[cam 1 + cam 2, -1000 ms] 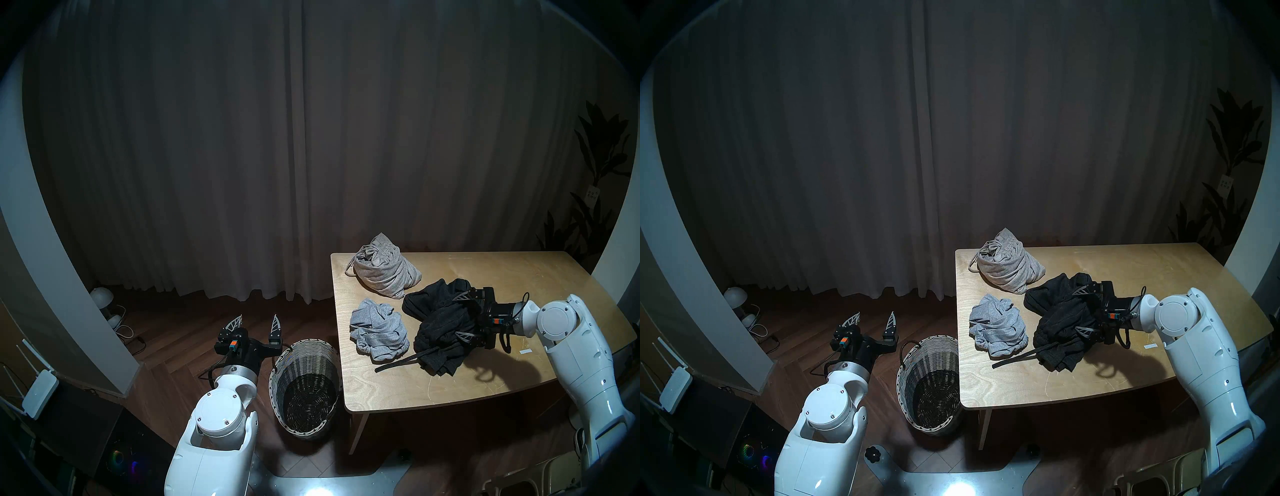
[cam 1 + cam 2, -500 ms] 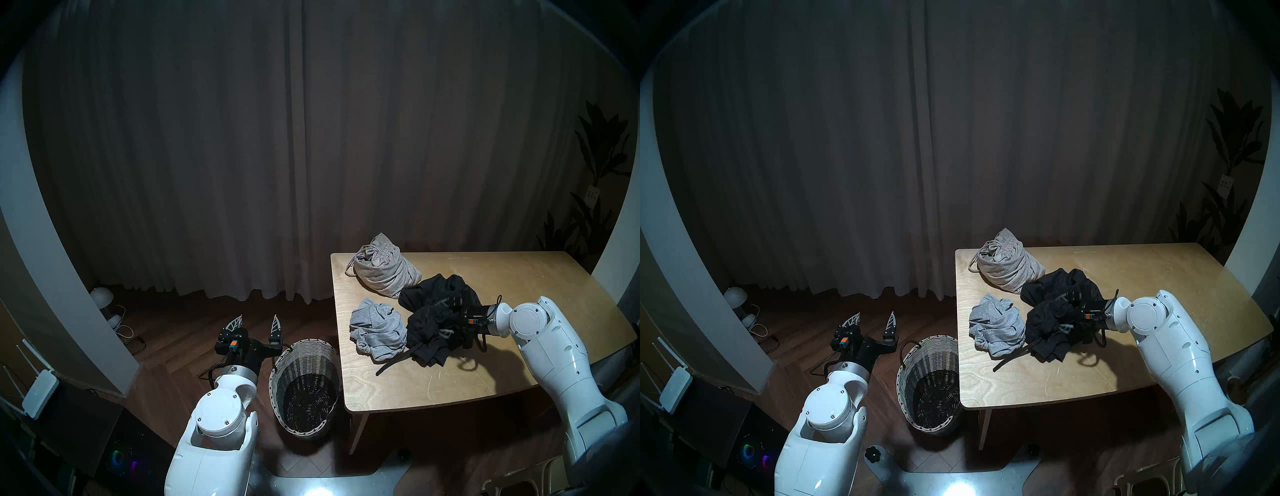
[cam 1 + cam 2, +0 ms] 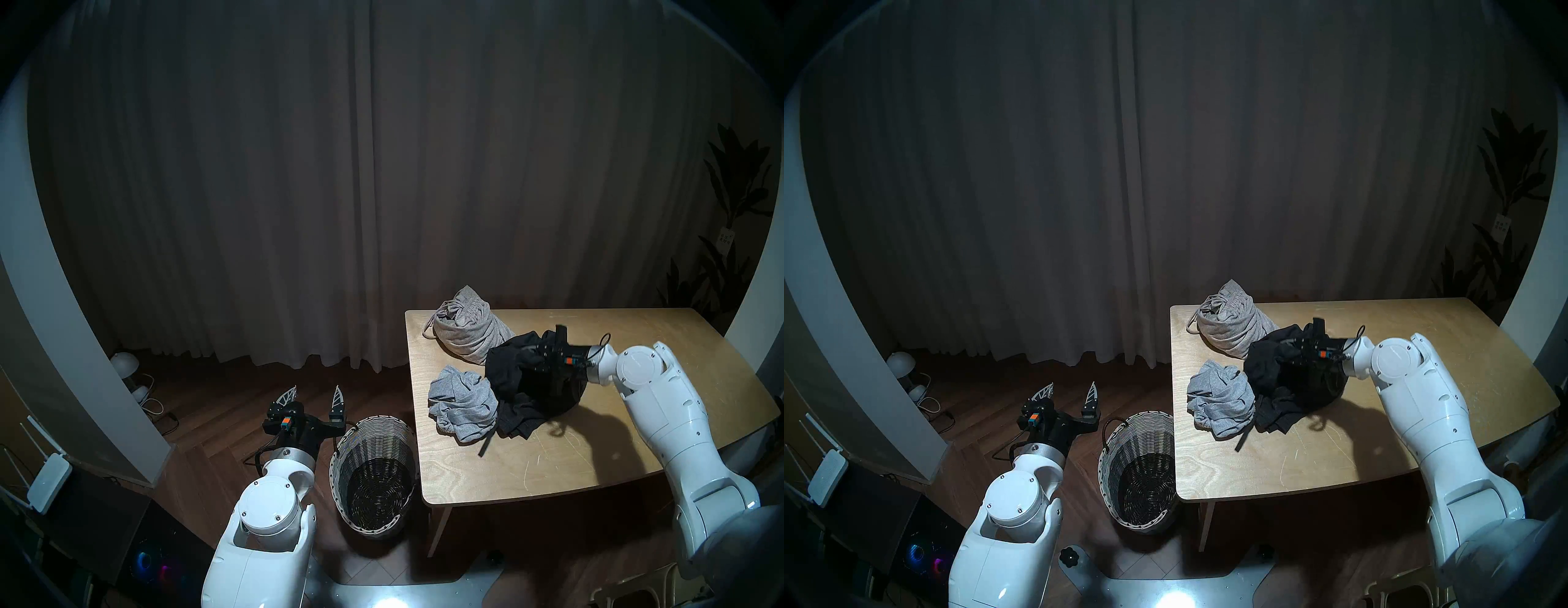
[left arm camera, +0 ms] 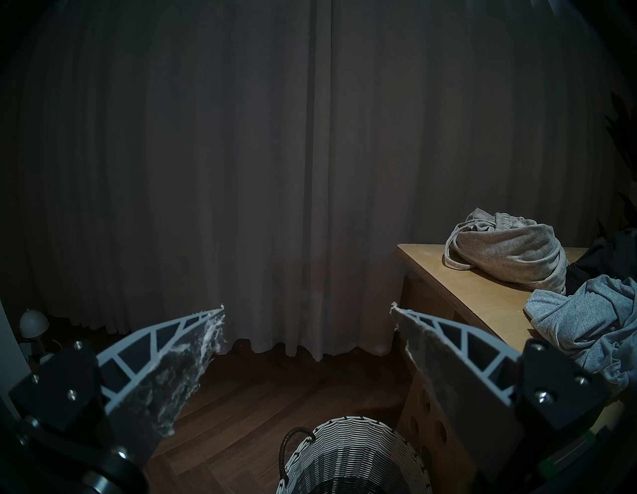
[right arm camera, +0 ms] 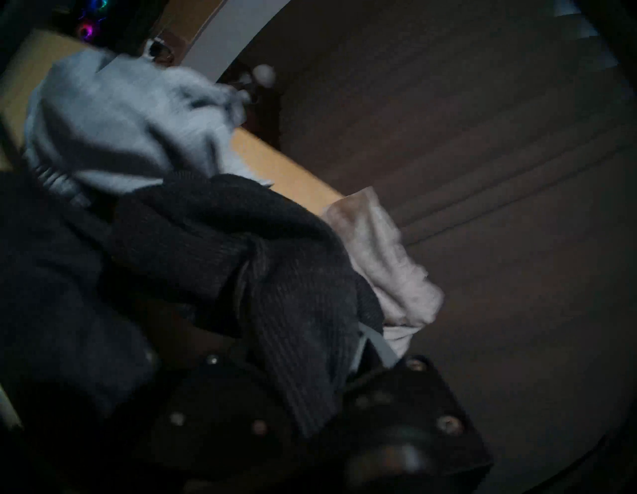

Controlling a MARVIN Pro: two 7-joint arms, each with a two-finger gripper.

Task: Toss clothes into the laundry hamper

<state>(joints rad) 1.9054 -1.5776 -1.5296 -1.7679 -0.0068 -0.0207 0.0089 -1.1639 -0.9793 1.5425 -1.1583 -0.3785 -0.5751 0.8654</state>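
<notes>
Plenty of bare space on the near half of the light plywood table (image 3: 551, 463); the tall whitish woven wicker hamper (image 3: 373, 450) sits tight against its left edge, mouth unblocked.

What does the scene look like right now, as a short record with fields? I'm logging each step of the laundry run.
setting: wooden table, hamper on the floor beside it
laundry hamper: upright, nothing visible inside
black knit garment: bunched and partly raised off the table
right pincer: buried in the black knit, shut on it
heather-grey garment: crumpled on the table, touching the black one
beige-grey drawstring garment: at the table's far corner
left pincer: open, holding nothing, beside the hamper
</notes>
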